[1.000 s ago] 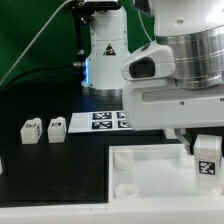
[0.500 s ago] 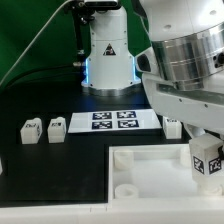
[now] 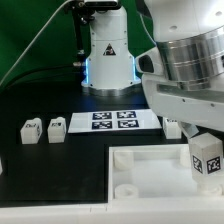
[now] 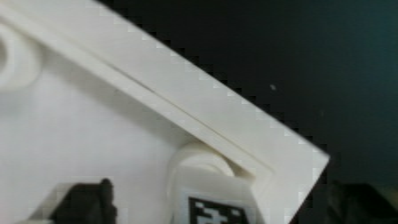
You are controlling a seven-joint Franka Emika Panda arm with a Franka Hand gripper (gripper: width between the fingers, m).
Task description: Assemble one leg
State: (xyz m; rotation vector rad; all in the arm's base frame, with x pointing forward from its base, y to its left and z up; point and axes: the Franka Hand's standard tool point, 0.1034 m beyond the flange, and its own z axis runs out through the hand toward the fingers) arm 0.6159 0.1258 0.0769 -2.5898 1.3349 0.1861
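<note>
My gripper (image 3: 205,138) is open around a leg (image 3: 207,156), a small white block with a black-and-white tag facing the camera. The leg stands at the corner of the large white panel (image 3: 150,168) on the exterior view's right. In the wrist view the leg (image 4: 217,204) shows its tag next to a round corner socket (image 4: 210,164) of the panel (image 4: 71,120). One dark finger (image 4: 86,200) stands on each side of the leg. Whether the leg touches the socket I cannot tell.
Two loose legs (image 3: 30,130) (image 3: 56,128) stand at the exterior view's left. Another leg (image 3: 172,127) stands by the marker board (image 3: 112,121). The arm's white base (image 3: 108,50) rises behind the board.
The wrist has turned and shifted toward the exterior view's right, turning the leg nearly in place and uncovering the leg by the marker board. Over the last half second it has hardly moved.
</note>
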